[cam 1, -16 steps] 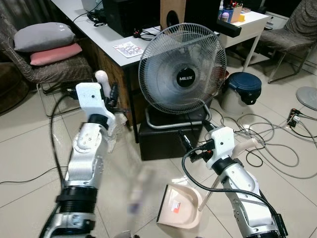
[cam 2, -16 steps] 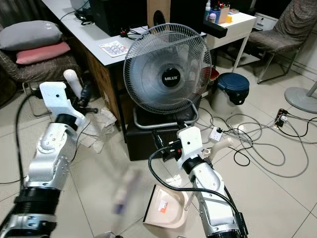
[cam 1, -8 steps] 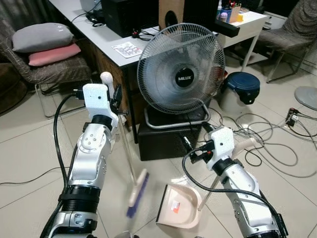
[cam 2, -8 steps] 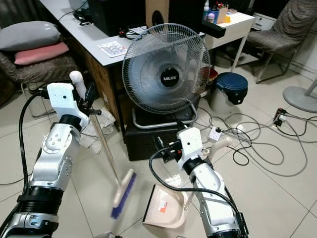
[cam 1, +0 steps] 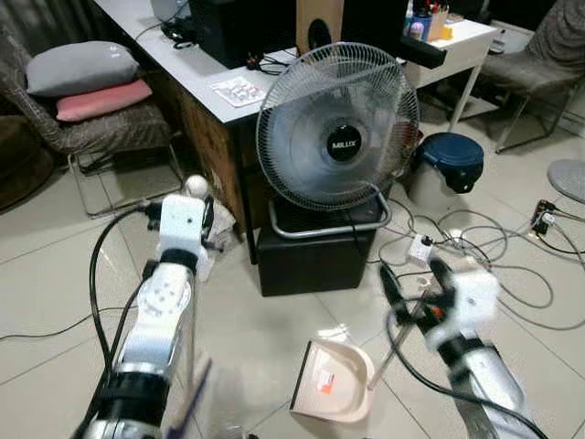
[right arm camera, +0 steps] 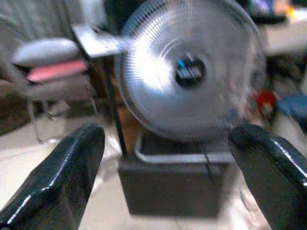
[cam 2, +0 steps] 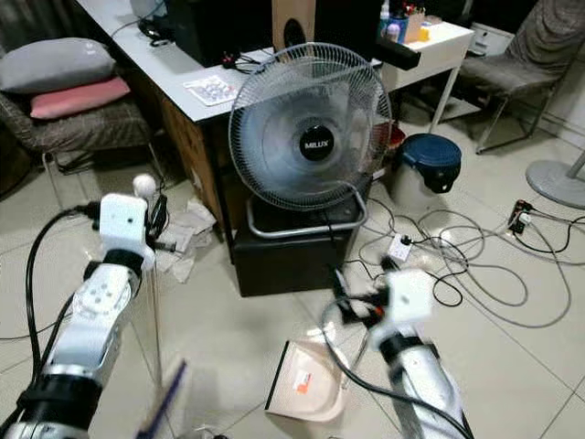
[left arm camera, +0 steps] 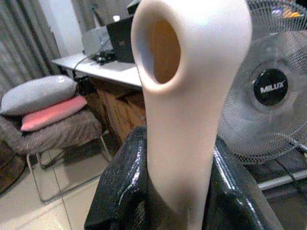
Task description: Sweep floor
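Note:
My left gripper point(cam 1: 207, 227) is shut on the beige broom handle point(left arm camera: 187, 96), just below its rounded top with the hanging hole. The broom's thin pole runs down along my left arm to the blurred blue bristle head point(cam 2: 163, 407) near the floor at the lower left. A beige dustpan point(cam 1: 331, 382) lies on the tiles in front of me, its long handle point(cam 1: 393, 347) leaning up to the right. My right gripper point(cam 1: 413, 279), blurred, hovers above that handle. The right wrist view shows its black fingers point(right arm camera: 62, 182) spread wide with nothing between them.
A large standing fan point(cam 1: 338, 128) sits on a black box point(cam 1: 315, 261) straight ahead. A tangle of cables point(cam 1: 494, 265) and a blue-lidded bin point(cam 1: 448, 165) lie to the right. A desk point(cam 1: 215, 87), a cushioned chair point(cam 1: 82, 91) and crumpled paper point(cam 2: 187, 233) are at the left.
The broom head has swung from beside the dustpan over to the lower left, under my left arm. My right arm has moved right, away from the dustpan.

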Robot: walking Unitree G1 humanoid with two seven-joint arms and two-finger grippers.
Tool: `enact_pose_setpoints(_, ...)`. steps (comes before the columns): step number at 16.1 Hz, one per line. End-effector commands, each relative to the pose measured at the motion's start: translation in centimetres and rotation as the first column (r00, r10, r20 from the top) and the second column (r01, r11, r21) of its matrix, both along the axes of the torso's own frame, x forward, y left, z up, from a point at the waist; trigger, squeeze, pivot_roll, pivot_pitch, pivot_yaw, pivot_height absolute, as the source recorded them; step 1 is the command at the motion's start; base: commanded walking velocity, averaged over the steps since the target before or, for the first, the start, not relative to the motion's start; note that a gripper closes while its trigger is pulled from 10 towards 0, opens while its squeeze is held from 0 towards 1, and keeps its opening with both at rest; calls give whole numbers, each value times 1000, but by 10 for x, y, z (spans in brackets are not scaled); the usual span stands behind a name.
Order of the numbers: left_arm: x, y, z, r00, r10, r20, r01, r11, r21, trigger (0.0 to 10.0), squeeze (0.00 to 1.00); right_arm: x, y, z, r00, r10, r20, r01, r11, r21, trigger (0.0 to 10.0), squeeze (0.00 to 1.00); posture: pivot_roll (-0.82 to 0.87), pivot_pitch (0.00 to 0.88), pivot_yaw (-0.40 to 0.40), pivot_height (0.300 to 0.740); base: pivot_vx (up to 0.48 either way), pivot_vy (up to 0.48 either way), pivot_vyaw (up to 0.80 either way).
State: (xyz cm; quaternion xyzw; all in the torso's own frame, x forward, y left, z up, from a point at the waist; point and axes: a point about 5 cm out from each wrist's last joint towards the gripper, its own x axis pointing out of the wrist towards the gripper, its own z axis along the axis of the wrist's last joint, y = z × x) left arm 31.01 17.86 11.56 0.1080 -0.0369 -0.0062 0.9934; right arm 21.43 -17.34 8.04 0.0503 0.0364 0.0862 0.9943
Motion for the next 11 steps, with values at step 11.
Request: enact_pose_setpoints(11, -3, 0, 19, 993, 3, 114, 5, 998, -65, 10000, 0, 10, -78, -67, 942, -321, -96, 305, 940, -152, 10000, 1000, -63, 30, 50, 740, 0, 0, 0)
